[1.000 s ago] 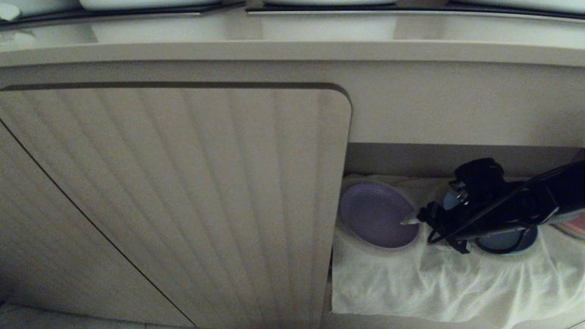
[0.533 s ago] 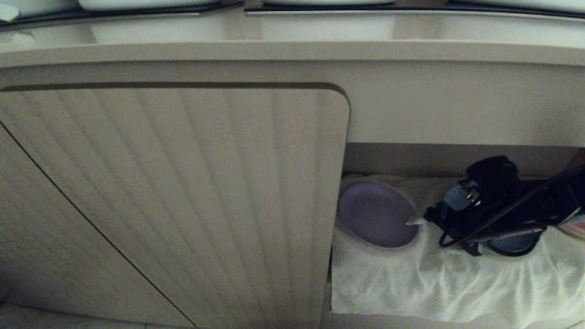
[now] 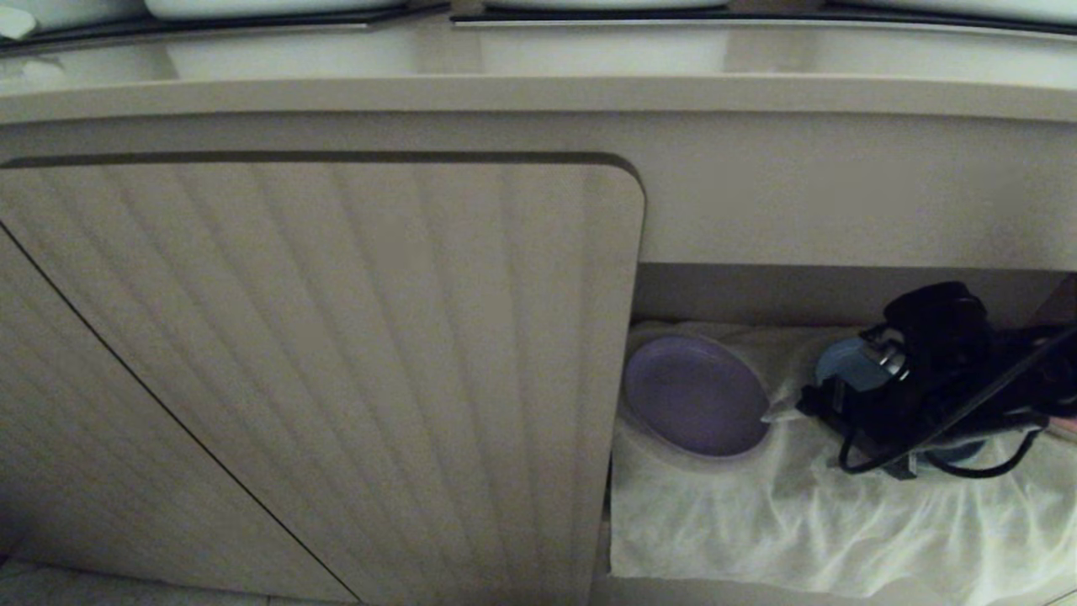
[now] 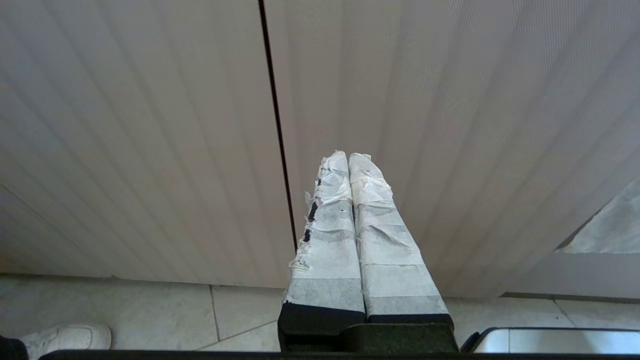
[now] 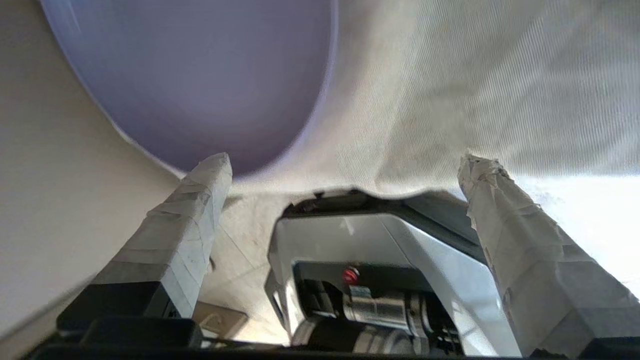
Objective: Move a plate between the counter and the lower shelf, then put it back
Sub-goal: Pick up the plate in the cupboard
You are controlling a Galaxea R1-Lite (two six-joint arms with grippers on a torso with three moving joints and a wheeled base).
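Under the counter: the lower shelf [image 3: 841, 539] is an open recess to the right of a ribbed beige cabinet door [image 3: 336, 353], its floor covered with wrinkled white cloth [image 3: 799, 522].
Counter: the counter [image 3: 538, 59] runs across the top of the head view, above the door and the recess.
Plate: the plate [image 3: 694, 396], lavender and round, lies on the cloth at the left end of the shelf, just beside the door's edge and resting free.
Right gripper: the right gripper [image 3: 778, 414] is inside the recess, just to the right of the plate's rim; its taped fingers [image 5: 185, 235] are spread wide and grasp nothing, with the plate's edge near one fingertip.
Other plates: a blue plate [image 3: 846, 366] sits mostly hidden behind the right arm; a sliver of pink shows at the right edge.
Left gripper: the left gripper [image 4: 348, 157] is parked in front of the cabinet door, its taped fingers pressed together and empty.
Step in hand: my reading is that the plate is set down on the shelf and let go, so the first half looks done.
Next move: the return trip would call for a grasp on the plate's near rim, then lifting it clear of the cloth and out under the shelf's top edge to the counter.
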